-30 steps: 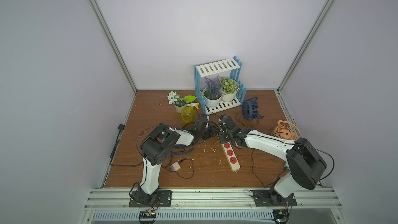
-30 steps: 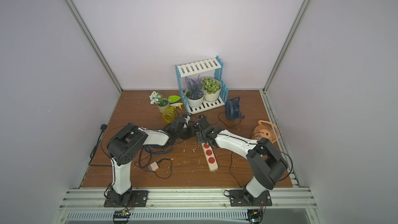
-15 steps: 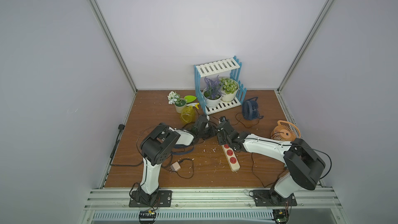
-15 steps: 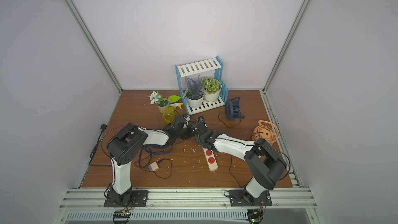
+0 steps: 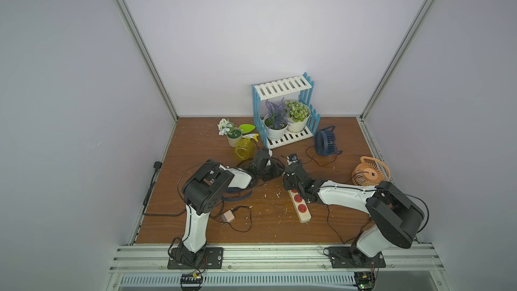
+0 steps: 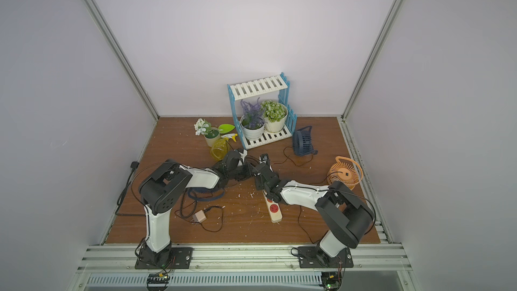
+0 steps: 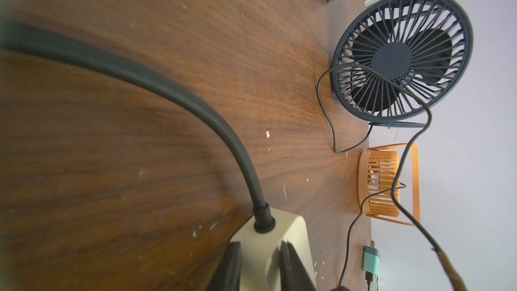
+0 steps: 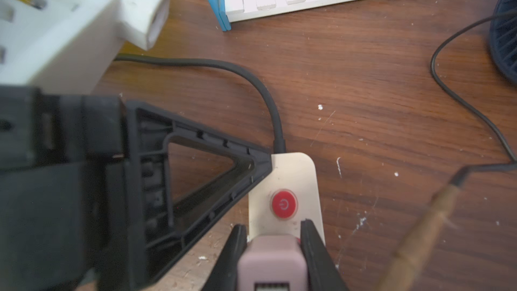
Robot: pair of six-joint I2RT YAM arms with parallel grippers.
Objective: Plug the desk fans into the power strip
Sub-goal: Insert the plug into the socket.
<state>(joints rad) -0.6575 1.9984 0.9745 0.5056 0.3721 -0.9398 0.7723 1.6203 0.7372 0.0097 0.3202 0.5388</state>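
at right hand [image 8: 273, 225], gripping pink plug [image 8: 270, 258] over power strip [image 8: 293, 174] clamped in left hand [image 7: 260, 244]; next: align, press down.

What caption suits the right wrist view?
Right gripper holds pink plug over power strip gripped by left gripper.

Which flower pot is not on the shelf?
The pot with white flowers stands on the table; the purple plant's pot and the green plant's pot sit on the shelf.

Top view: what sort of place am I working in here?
Likely a lab robot cell staged as a home desk: bare walls framed by aluminium rails, a wooden tabletop, and a plant shelf beside a blue fan.
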